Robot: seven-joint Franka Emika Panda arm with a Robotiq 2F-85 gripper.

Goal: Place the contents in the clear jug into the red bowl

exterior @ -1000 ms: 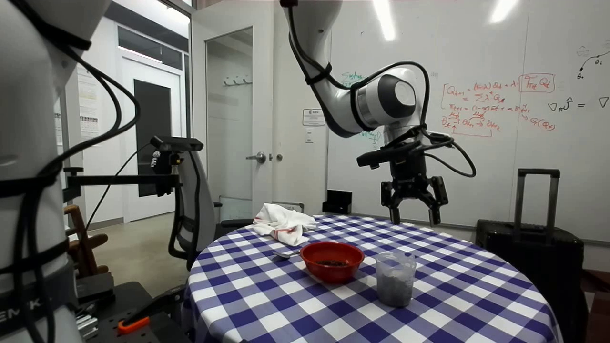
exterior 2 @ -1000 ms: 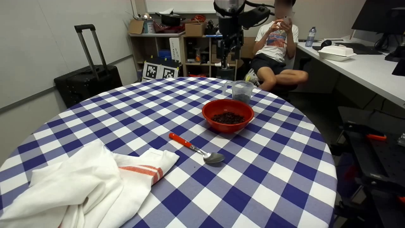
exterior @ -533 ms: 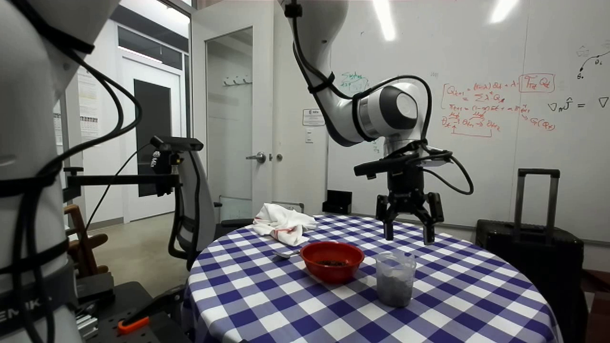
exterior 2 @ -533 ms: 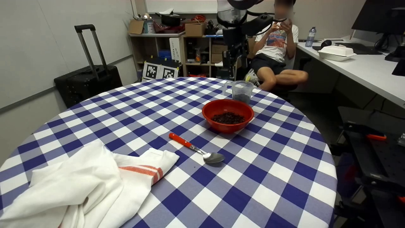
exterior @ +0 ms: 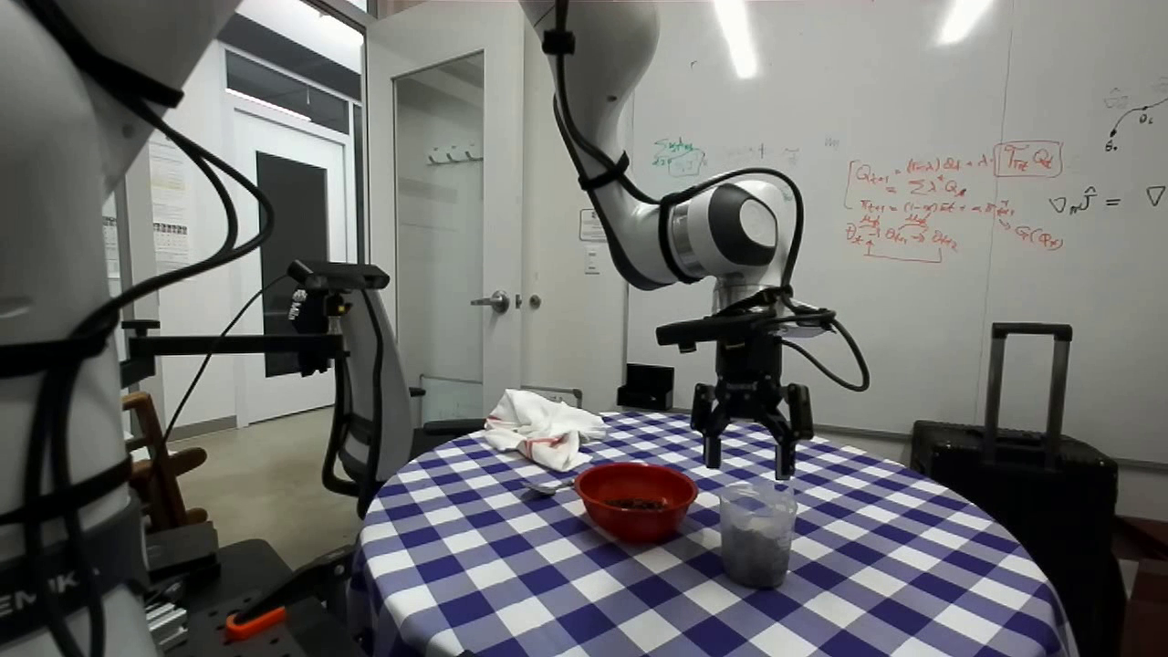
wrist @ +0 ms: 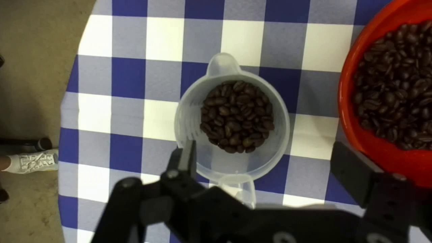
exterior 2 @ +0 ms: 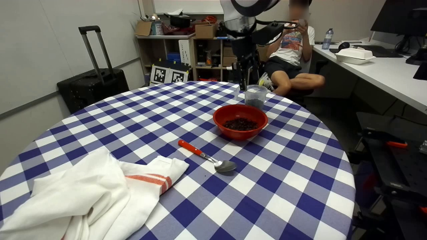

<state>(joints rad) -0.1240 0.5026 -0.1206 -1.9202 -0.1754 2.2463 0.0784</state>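
Spread gripper (exterior: pixel 748 458) hangs close by the jug (exterior: pixel 756 549)

The gripper points straight down, its two fingers (exterior: pixel 712 451) set wide apart. In both exterior views the tips are close to the top of the jug; whether either touches its rim cannot be told. In the wrist view the finger at the left covers a bit of that rim, the finger at the right overlaps the edge of the bowl (wrist: pixel 347 111), and the jug's handle shows between them.

The jug, clear, stands upright on the table (exterior: pixel 876 584), with brown beans (wrist: pixel 236 118) gathered in its bottom. The bowl, red, is just beside it, a strip of checked cloth between the two. In an exterior view the jug is right of the bowl (exterior: pixel 639 527) and a little nearer. The bowl holds beans too.

In an exterior view the spoon (exterior 2: pixel 208 157) lies on the near side of the bowl, red handle to the left, metal head to the right. The towel (exterior 2: pixel 96 196), white with red stripes, is crumpled at near left. Beyond the table's left edge stands a suitcase (exterior 2: pixel 90 91); at the far side sits a person (exterior 2: pixel 291 50), face blurred.
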